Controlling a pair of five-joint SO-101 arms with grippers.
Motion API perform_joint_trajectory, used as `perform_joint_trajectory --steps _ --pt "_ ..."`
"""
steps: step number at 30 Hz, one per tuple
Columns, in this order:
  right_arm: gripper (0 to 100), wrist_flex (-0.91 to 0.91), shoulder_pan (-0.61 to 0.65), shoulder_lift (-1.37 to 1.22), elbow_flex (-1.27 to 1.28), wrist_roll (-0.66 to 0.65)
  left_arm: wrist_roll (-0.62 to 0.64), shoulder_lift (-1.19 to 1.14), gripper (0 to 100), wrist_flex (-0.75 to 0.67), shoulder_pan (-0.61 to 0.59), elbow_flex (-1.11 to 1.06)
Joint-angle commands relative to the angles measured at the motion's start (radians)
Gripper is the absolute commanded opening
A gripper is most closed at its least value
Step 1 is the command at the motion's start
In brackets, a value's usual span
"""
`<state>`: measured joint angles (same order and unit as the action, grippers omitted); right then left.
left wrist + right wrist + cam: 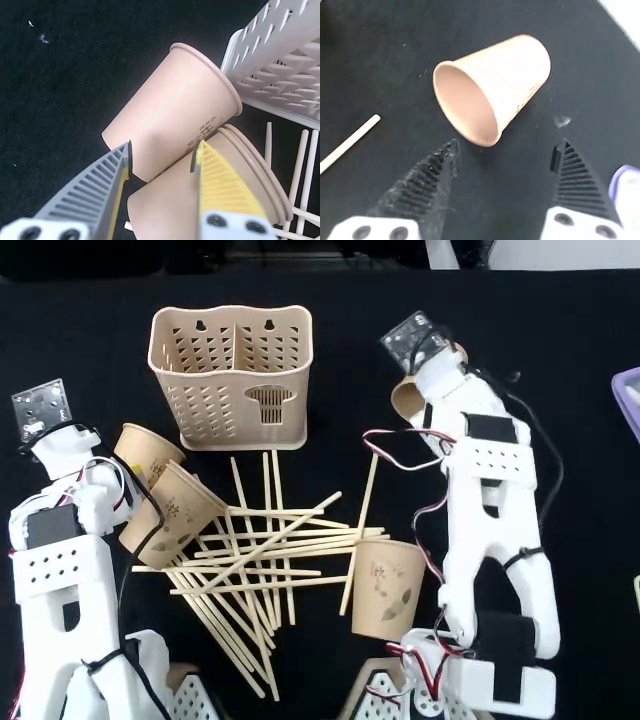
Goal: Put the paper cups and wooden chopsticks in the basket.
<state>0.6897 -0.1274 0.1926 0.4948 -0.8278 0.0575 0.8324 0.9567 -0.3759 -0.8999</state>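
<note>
The beige slotted basket (232, 375) stands at the back of the black table (330, 300). Two paper cups lie on their sides left of it, one (142, 452) behind the other (172, 512). My left gripper (161, 155) is open right over them, its fingertips straddling the rear cup (170, 110) above the nested front cup (240, 175). Wooden chopsticks (260, 550) lie crossed in a heap mid-table. A third cup (387, 587) lies on its side beside them. A fourth cup (490, 85) lies on its side just ahead of my open right gripper (507, 148).
A purple container edge (627, 395) shows at the far right. White perforated stands (385, 695) sit at the front edge between the arms. One chopstick (362, 525) leans from the right arm's wires down toward the third cup.
</note>
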Motion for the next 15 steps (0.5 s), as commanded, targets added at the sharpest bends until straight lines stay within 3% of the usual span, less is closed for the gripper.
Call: perform_joint_trajectory --steps 1,7,15 --pt "30.2 -0.140 -0.021 -0.042 0.005 -0.063 0.006 0.025 22 -0.017 -0.010 0.010" --pt "30.1 -0.316 -0.023 -0.176 0.007 -0.144 0.006 0.025 22 -0.017 -0.010 0.010" --pt "29.7 -0.520 -0.029 -0.306 0.002 -0.150 0.006 0.025 22 -0.017 -0.010 0.010"
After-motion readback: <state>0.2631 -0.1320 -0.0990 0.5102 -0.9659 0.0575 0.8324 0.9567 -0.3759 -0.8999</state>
